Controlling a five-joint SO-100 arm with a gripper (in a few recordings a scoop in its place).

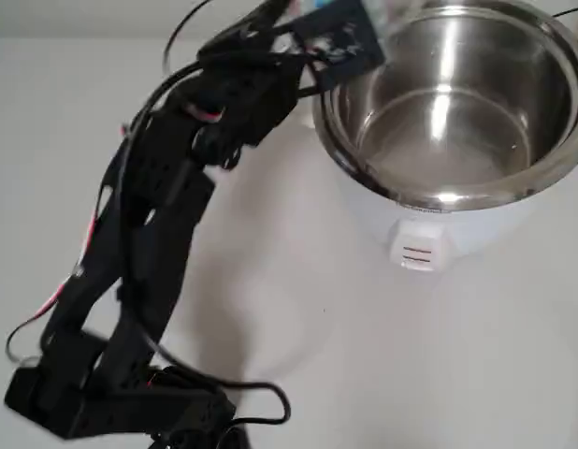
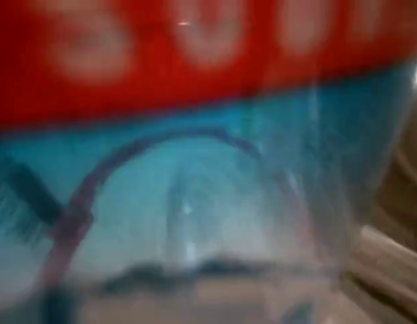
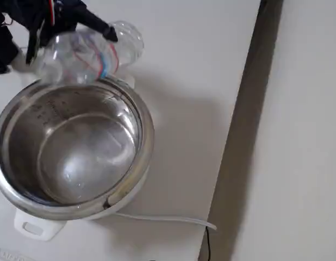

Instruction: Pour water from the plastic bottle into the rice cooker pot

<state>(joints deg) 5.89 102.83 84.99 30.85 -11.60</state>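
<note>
Over the far rim of the rice cooker pot (image 3: 136,157) we hold the plastic bottle (image 3: 89,51), our gripper (image 3: 64,24) clamped around its body. In the fixed view the bottle lies nearly on its side, tipped across the steel edge; which end is the mouth we cannot tell. In the overhead view the gripper (image 1: 340,42) sits at the pot's upper-left rim (image 1: 331,117).

We judge the main risk to be spill. If the mouth sits outside the rim line, water will run down the white cooker body (image 1: 429,234) onto the table (image 1: 298,309). The bottle's thin wall could also buckle under our grip and send out a sudden gush, or the smooth label could slip between the fingers as the weight shifts.

The bottle is clear, thin and ribbed; in the wrist view its label (image 2: 195,61) shows a red band above pale blue, blurred by closeness. The pot is round, deep, polished steel with a wide rolled rim and level markings on its inner wall (image 3: 51,106). Its floor glints; whether that is a film of water or bare metal, we cannot say.
</note>
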